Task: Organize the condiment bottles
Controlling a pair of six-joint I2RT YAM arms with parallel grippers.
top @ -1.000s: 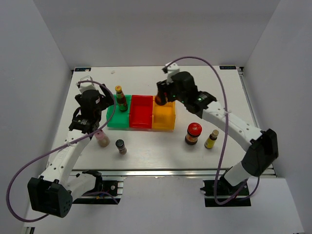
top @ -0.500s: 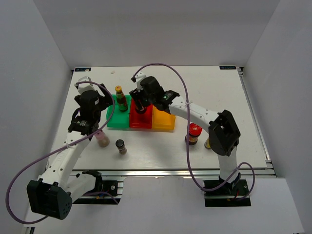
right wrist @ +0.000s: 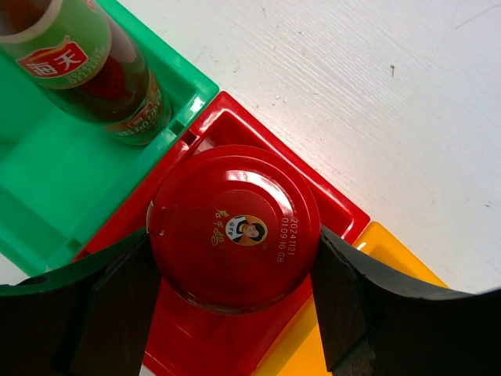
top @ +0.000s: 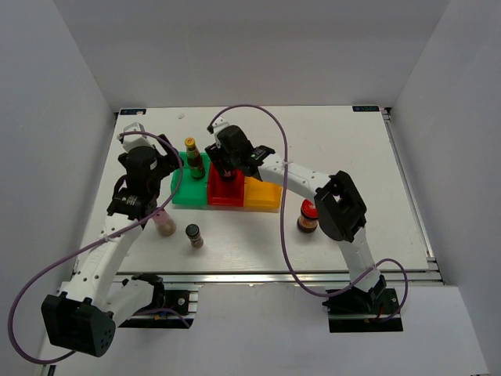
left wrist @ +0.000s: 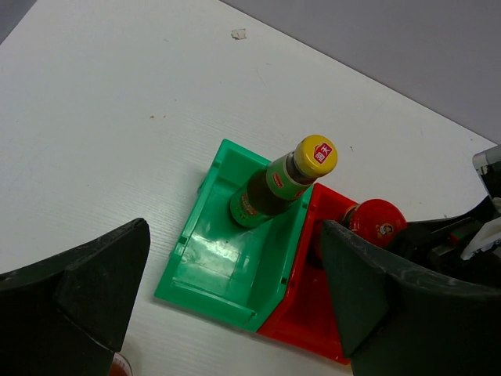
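Condiment bottles are spread around the red bin (top: 227,194), which sits in a row with the green bin (top: 186,193) touching its left side and the orange bin (top: 264,197) touching its right. One red-lidded jar (right wrist: 233,227) is inside the red bin at its far end. The right gripper (right wrist: 235,239) is over it, with a finger pressed to each side of the lid, so it is clamped on the jar. Whether the jar's base rests on the bin floor cannot be told.

The tall dark yellow-capped bottle (top: 191,157) stands upright in the green bin, in the far corner next to the red bin. The second red-lidded jar (top: 308,217) stands on the table (top: 368,172) to the near right of the red bin, past the orange bin and partly hidden by the right arm. The small dark shaker (top: 193,235) stands on the table to the near left of the red bin, with the pink shaker (top: 164,225) further left.

The left gripper (left wrist: 227,294) hangs above the table left of the red bin, close to the pink shaker. Its fingers are spread wide and hold nothing.
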